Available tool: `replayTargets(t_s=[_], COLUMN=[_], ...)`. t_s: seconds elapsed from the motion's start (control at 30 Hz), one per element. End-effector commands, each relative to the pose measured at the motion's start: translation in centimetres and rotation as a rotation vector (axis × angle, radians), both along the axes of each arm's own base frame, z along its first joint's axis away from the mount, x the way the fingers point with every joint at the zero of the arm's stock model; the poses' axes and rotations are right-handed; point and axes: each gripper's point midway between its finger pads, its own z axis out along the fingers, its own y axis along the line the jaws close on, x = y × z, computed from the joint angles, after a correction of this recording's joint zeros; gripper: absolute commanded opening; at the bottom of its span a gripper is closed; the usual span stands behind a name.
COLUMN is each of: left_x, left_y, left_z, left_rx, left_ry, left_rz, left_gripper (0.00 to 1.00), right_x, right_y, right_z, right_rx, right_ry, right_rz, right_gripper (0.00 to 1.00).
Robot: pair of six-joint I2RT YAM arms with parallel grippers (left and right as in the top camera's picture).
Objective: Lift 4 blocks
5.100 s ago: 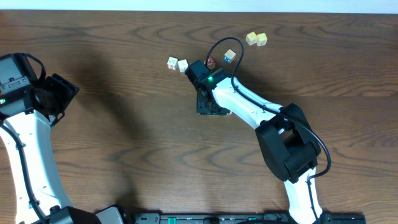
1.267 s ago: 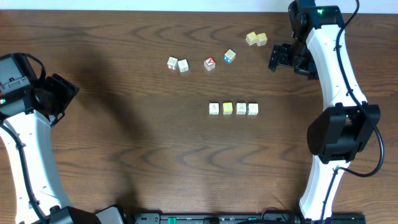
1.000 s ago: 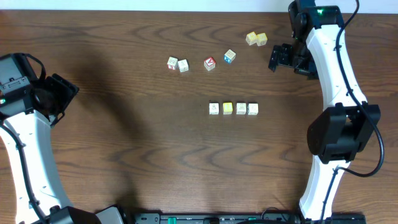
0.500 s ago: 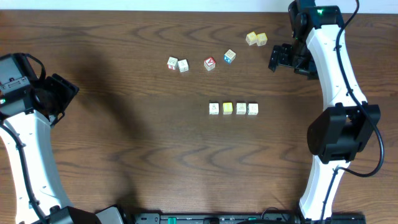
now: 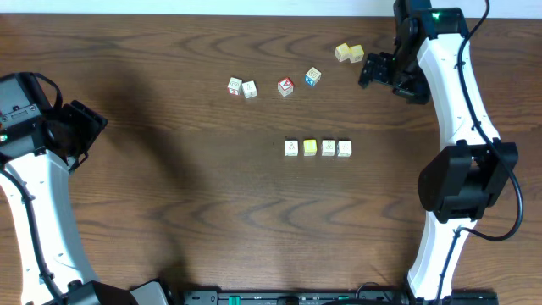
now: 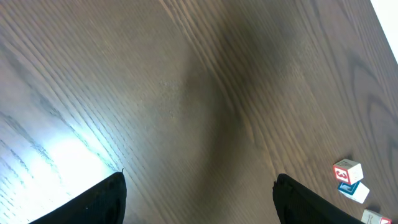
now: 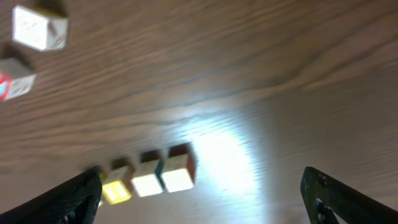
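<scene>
Lining the surface (image 5: pixel 169 195), your 4 blocks (image 5: pixel 329 147) sit free; left gripper (image 6: pixel 200 202) and right gripper (image 7: pixel 202 199) both stand released.

The tabletop (image 5: pixel 169 186) is made of dark brown wood, and wavy grain lines are seen all over it. It is smooth and a little shiny. In the right wrist view a bright patch of light is thrown back from it just beside the four blocks (image 5: pixel 328 147). The blocks look like wood, with flat, dull faces painted cream, and one yellow. The right arm (image 5: pixel 457 93) and left arm (image 5: pixel 34 212) are covered in smooth white plastic, with black parts at the joints.
</scene>
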Motion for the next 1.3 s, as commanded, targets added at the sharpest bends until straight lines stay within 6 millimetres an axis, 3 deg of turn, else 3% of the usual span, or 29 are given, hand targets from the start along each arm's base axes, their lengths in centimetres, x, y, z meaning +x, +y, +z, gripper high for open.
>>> replayTargets(t_s=[0.0, 0.2, 0.27, 0.37, 0.4, 0.53, 0.63, 0.73, 0.83, 1.0, 1.07, 1.27], left_x=[0.0, 0.2, -0.7, -2.0, -2.1, -2.3, -3.2, -3.5, -3.3, -2.5, -2.3, -3.1], left_y=[0.3, 0.0, -1.4, -4.9, -6.2, -12.7, -15.7, -18.5, -21.5, -25.6, -26.8, -29.1], left_z=[-0.1, -0.1, -0.7, -1.5, -1.6, -2.3, -3.9, -5.4, -6.5, -6.5, -6.4, -6.9], left_rx=[0.003, -0.02, -0.088, -0.245, -0.279, -0.405, -0.443, -0.438, -0.432, -0.403, -0.371, -0.299], left_ry=[0.006, -0.003, 0.031, 0.083, 0.081, 0.04, 0.091, 0.11, 0.101, 0.044, 0.026, 0.046], left_rz=[0.007, 0.011, -0.013, -0.088, -0.157, -0.517, -0.595, -0.693, -0.766, -0.898, -0.942, -1.032], left_gripper=[0.76, 0.76, 0.76, 0.76, 0.76, 0.76, 0.76, 0.75, 0.75, 0.72, 0.72, 0.75], right_x=[-1.2, -2.3, -2.7, -3.1, -3.2, -3.4, -3.4, -3.4, -3.7, -4.1, -4.1, -4.4], right_y=[2.2, 3.5, 3.8, 3.1, 2.7, 2.4, 2.4, 2.2, 2.0, 1.7, 1.3, 0.1], right_z=[0.3, 0.1, -0.1, -0.4, -0.4, -0.5, -0.5, -0.5, -0.5, -0.5, -0.5, -0.6], right_rx=[0.11, 0.123, 0.1, 0.001, -0.035, -0.054, -0.054, -0.058, -0.06, -0.06, -0.049, 0.042], right_ry=[0.05, 0.08, 0.084, 0.094, 0.101, 0.113, 0.115, 0.113, 0.126, 0.137, 0.144, 0.163], right_rz=[-0.003, 0.114, 0.177, 0.247, 0.248, 0.223, 0.21, 0.235, 0.272, 0.318, 0.303, 0.243], right_gripper=[0.99, 0.99, 0.99, 0.94, 0.99, 0.99, 0.98, 0.77, 0.42, 0.17, 0.12, 0.11])
